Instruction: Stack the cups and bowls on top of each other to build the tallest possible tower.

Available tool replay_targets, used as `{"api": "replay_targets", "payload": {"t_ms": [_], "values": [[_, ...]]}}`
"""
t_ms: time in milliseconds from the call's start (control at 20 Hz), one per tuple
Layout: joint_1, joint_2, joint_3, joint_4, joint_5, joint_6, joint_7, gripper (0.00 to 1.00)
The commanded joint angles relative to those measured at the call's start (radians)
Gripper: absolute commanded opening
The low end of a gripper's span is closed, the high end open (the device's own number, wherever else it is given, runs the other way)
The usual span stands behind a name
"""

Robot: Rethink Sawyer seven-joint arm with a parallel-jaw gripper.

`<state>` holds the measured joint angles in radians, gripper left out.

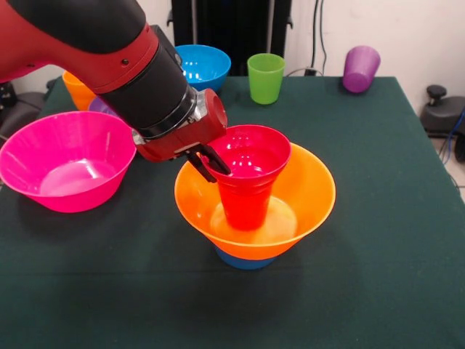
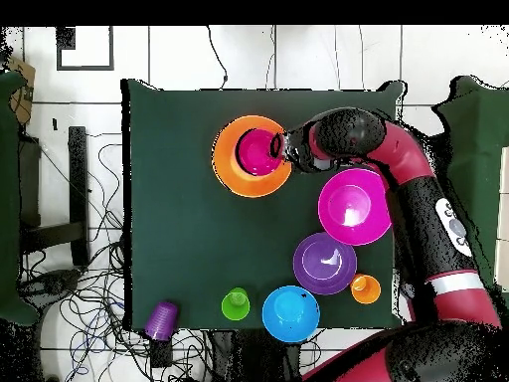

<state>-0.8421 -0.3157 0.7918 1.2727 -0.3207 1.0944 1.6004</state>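
Going left to right in the front view, we first see the large pink bowl [image 1: 67, 169] loose on the counter [image 1: 378, 240], not stacked. Behind it the yellow-orange cup [image 1: 78, 90] and a sliver of the medium purple bowl [image 1: 104, 106] peek past the arm [image 1: 109, 51], both unstacked; overhead shows them apart from the tower. The medium blue bowl [image 1: 205, 65] sits at the far edge, also loose.

Centre: the tower [image 1: 254, 211] has three or four levels. The small light-blue bowl [image 1: 245, 259] is the base, the large orange bowl [image 1: 290, 196] sits on it, and the red-orange cup [image 1: 245, 207] stands upright inside. On that cup we see a wider red rim, which we judge to be the small red bowl [image 1: 254, 153], though it may be the cup's own flare. The hand [image 1: 209, 161] has its fingers over the left rim of that red top piece; we read it as clamped there, one finger inside, one outside.

Right: the green cup [image 1: 266, 77] and the purple cup [image 1: 361, 68] stand well apart, untouched.

We judge the task under half done: three bowls plus three cups loose, pink and purple bowls hard to fit.
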Motion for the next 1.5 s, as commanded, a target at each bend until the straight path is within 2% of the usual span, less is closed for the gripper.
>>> {"api": "replay_targets", "payload": {"t_ms": [50, 700, 1500], "values": [[0.044, 0.005, -0.057, 0.028, -0.055, -0.049, -0.060, 0.00], [0.037, -0.013, -0.062, 0.079, -0.061, -0.096, -0.029, 0.00], [0.033, -0.025, -0.072, 0.091, -0.064, -0.100, -0.026, 0.00]]}}
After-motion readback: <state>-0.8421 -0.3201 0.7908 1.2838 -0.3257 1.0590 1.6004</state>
